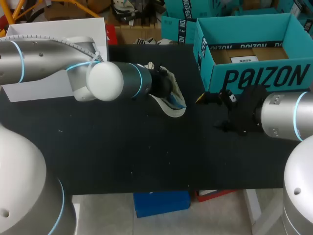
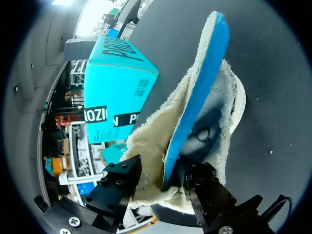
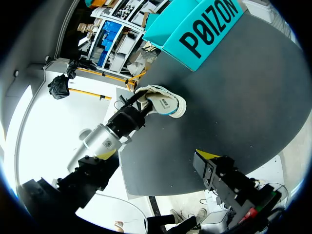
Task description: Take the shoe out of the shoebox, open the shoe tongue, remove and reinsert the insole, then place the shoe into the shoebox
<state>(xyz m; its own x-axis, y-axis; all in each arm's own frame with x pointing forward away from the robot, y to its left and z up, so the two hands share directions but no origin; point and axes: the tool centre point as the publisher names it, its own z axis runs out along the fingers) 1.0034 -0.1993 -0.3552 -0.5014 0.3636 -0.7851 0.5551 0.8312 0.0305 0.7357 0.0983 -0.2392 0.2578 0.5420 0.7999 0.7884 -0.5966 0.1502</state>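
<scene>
Far L of the open teal cardboard shoebox [image 1: 254, 76], a white flat box [image 1: 54, 29] sits at the far edge of the black tabletop [image 1: 122, 147]. The L arm [image 1: 44, 63], silver w/ a white elbow cap, passes in front of that white box and points toward the shoebox.

The L tool [image 1: 164, 85] stops short of the shoebox's L wall, well apart from it. In the L wrist view its two black fingers [image 2: 119, 178] are closed in from both sides on the near end of the insole [image 2: 204, 83], a long flat one w/ a blue underside and cream fleece top. The insole stands on edge and runs out ahead of the tool. The yellow tips are hidden here.

The cream fleece-lined shoe [image 1: 172, 103], w/ a grey-white upper, lies against the insole's blue face. It is out of the shoebox, on the tabletop just L of and nearer than the box's front L corner. Can't tell how much of the insole is still inside the shoe.

The R tool [image 1: 210, 111] hangs just in front of the shoebox's front L corner, btwn shoe and box front. Its fingers are spread apart w/ nothing btwn them, and one yellow tip points toward the shoe.

The shoebox itself stands at the tabletop's far R, lid off, w/ brown card and a white label on its floor.

The R arm [image 1: 283, 117] lies in front of the shoebox's front wall.
</scene>
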